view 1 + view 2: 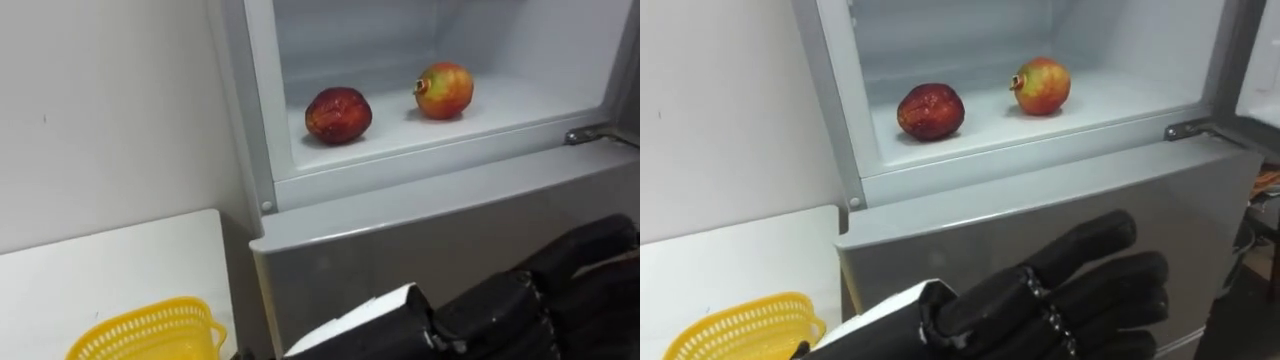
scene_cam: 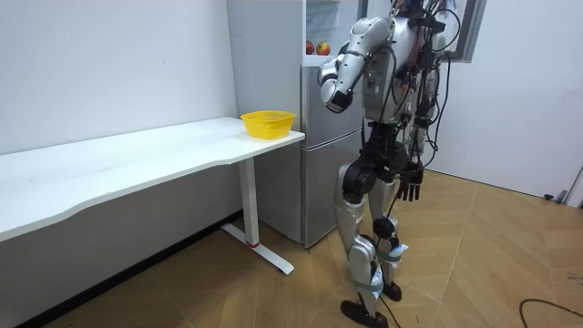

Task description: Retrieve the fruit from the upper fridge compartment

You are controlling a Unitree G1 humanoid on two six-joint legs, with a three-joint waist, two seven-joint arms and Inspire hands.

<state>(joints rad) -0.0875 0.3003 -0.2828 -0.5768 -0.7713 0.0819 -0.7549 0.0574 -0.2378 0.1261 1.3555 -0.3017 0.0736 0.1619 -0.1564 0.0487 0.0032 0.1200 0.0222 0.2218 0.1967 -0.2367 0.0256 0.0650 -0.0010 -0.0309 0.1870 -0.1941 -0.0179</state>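
Observation:
The upper fridge compartment stands open with two pomegranates on its white shelf (image 1: 410, 134): a dark red one (image 1: 338, 114) on the left and a red-and-yellow one (image 1: 444, 90) to its right. My left hand (image 1: 1070, 295), black with a white cuff, is raised in front of the lower fridge door, below the shelf and apart from the fruit. Its fingers are straight and hold nothing. In the room view I stand facing the fridge (image 2: 319, 137), and my right hand (image 2: 412, 187) hangs by my thigh with relaxed fingers, holding nothing.
A yellow plastic basket (image 1: 150, 335) sits on the white table's (image 1: 100, 265) end, just left of the fridge. The grey lower door (image 1: 400, 235) is closed. A metal hinge (image 1: 585, 133) juts out at the shelf's right edge.

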